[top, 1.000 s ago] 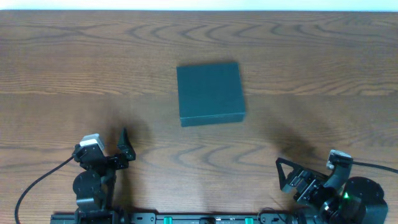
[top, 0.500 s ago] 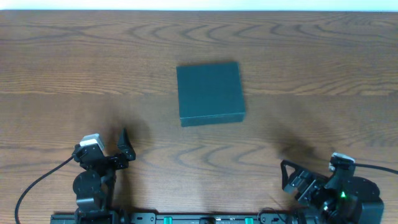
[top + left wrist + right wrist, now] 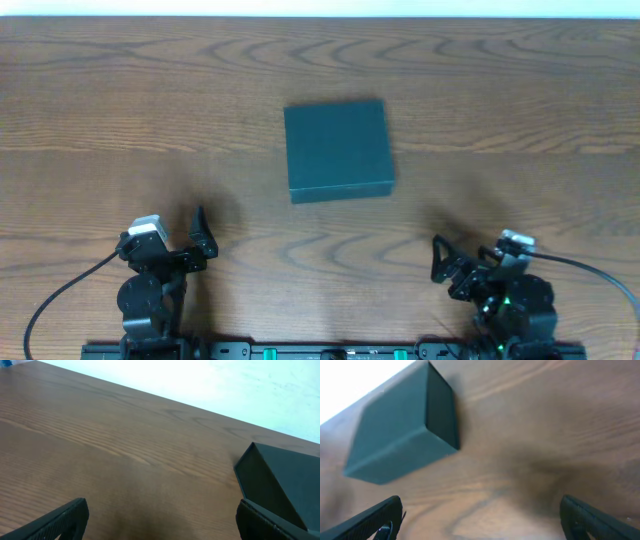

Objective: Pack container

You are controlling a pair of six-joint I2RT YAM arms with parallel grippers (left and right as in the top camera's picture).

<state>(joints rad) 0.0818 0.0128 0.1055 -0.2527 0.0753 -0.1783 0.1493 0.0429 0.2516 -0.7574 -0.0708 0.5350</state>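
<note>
No legible text or markings anywhere.

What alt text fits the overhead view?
A closed, dark teal, square cardboard box sits alone near the middle of a wood-grain table. The two arms are at the near edge, with the left gripper and right gripper both empty and well short of the box.

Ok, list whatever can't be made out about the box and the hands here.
- What is inside the container: overhead view, it is shut.
- The container's far side: left wrist view, cut off by the right edge.
- Its seam and hinge: right wrist view, too blurred.
- Fingertips of the left hand and the right hand: wrist views, cut off by the bottom edge.
</note>
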